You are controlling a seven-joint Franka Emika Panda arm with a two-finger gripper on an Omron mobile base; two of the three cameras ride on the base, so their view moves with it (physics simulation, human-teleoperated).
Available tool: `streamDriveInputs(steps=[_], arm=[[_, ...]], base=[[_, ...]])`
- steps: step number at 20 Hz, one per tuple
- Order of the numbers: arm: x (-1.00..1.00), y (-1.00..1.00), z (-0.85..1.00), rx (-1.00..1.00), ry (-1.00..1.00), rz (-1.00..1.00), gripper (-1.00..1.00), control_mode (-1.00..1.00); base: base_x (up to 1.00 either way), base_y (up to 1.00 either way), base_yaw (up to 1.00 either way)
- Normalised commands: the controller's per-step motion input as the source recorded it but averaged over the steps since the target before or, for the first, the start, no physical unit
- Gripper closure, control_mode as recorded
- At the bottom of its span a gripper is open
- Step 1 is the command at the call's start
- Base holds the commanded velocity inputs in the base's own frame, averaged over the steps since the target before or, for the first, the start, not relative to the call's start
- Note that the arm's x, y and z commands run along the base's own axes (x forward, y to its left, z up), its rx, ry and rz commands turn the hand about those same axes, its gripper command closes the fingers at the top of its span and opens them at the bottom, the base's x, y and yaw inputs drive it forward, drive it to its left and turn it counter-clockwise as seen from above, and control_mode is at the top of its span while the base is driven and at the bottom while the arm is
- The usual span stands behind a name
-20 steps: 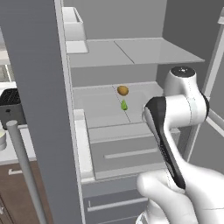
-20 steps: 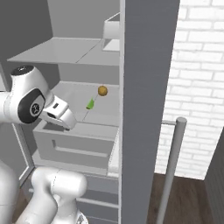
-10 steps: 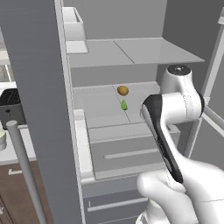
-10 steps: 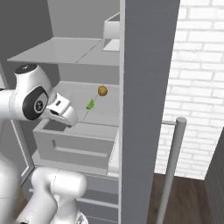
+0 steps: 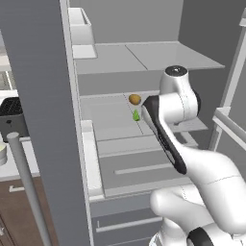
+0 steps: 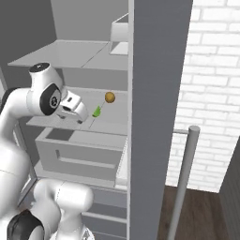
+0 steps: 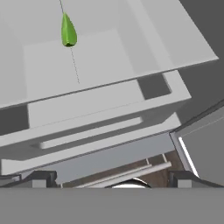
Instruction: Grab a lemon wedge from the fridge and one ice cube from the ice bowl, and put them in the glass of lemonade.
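pincer [image 6: 82, 116] is hanging spread, empty, just short of the lemon wedge [image 6: 97, 111] on the fridge [image 6: 154, 93] shelf; needs advancing, straddling wedge, then pinching.

Inside the fridge [image 5: 48, 96], the lemon wedge [image 5: 136, 115] lies mid-shelf, just before a round fruit [image 5: 135, 99]; the open hand [image 6: 82, 116] is near, beside the wedge.

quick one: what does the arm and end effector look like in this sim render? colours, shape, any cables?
Glossy white arm with rounded, bulbous link shells and dark grey to black joint bands and caps. A black strip runs along the forearm. The end effector has a boxy white housing with dark patches; its two small fingertips are dark grey. No cables or readable markings are visible.
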Motion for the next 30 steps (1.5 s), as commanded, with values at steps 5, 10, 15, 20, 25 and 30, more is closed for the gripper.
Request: streamDriveInputs(steps=[5, 10, 15, 20, 25, 30], arm=[[0.55, 0.04, -0.21, -0.02, 0.04, 0.05, -1.00, -1.00], [0.37, 0.02, -0.42, -0.03, 0.15, 0.08, -1.00, -1.00], [0.40, 0.02, -0.68, 0.03, 0.04, 0.10, -1.00, -1.00], [0.22, 0.01, -0.54, 0.11, 0.03, 0.01, -1.00, -1.00], [0.37, 0.00, -0.15, 0.00, -0.01, 0.00, -1.00, -1.00], [0.40, 0.00, 0.00, 0.00, -0.02, 0.00, -1.00, -1.00]], base=[[0.00, 0.00, 0.00], [0.00, 0.00, 0.00], [0.00, 0.00, 0.00], [0.00, 0.00, 0.00], [0.00, 0.00, 0.00], [0.00, 0.00, 0.00]])
